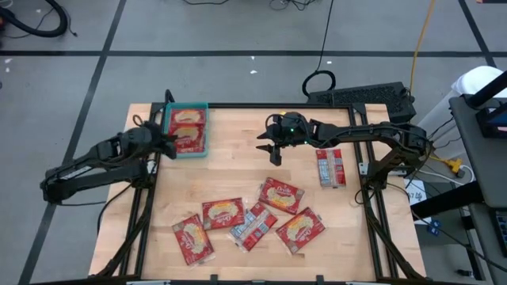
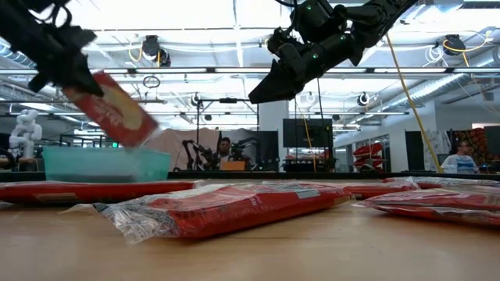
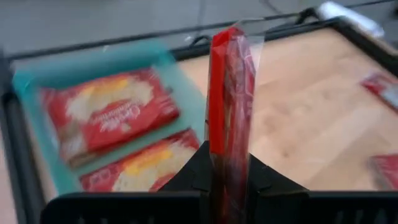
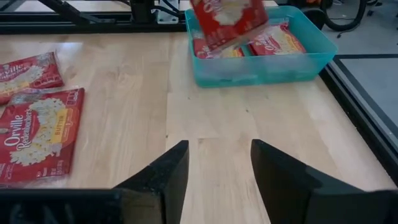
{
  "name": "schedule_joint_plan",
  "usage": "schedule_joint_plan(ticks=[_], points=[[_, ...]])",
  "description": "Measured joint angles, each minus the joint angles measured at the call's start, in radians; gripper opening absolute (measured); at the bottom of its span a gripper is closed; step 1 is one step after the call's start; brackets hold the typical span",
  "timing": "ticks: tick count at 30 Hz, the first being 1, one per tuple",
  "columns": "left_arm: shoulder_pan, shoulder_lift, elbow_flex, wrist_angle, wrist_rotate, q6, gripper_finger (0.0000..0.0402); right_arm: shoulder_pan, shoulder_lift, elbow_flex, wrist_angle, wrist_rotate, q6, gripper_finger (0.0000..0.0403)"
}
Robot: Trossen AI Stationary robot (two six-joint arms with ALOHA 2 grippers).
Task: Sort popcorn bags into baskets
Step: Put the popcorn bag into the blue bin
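We see a pale wooden tabletop [image 1: 238,158] in a dark metal frame, with a shallow rectangular teal-green plastic tray [image 1: 187,130] near its far left corner; two flat red popcorn packets with yellow-cream ovals [image 3: 106,112] lie side by side inside it. Five more red packets [image 1: 281,195] are scattered across the near middle of the tabletop, one of them a silvery white-and-blue faced packet [image 1: 252,225] partly tucked among its neighbours, and a lone red packet [image 1: 330,167] lies well apart on the right side. A black keyboard [image 1: 372,99] sits beyond the far right edge. The left gripper [image 1: 165,142] hangs just beside the tray's near left corner, its arm stretching in from the left, and it is clamped on a red packet held edge-up [image 3: 227,112] and tilted above the tray's rim. The right gripper [image 1: 272,150] hovers over bare wood near the middle, raised off the tabletop, fingers [image 4: 163,177] spread apart and holding nothing, its arm reaching in from the right
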Motion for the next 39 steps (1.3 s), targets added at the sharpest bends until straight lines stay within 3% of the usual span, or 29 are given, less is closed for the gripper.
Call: schedule_joint_plan(ticks=[6, 16, 26, 39], points=[[0.0, 0.069, -0.011, 0.0, -0.067, -0.097, 0.0015, 0.0, 0.0, 0.0, 0.002, -0.001, -0.007, 0.0165], [0.0, 0.197, -0.01, -0.009, 0.049, -0.272, 0.0058, 0.0, 0.001, 0.0, 0.016, -0.001, -0.033, 0.0165], [0.0, 0.256, -0.004, -0.014, 0.037, -0.236, 0.0072, 0.0, 0.001, 0.0, 0.014, -0.005, -0.026, 0.0165], [0.062, 0.26, 0.081, -0.038, -0.141, -0.056, 0.0201, 0.0, 0.001, 0.0, 0.014, -0.005, -0.027, 0.0165]])
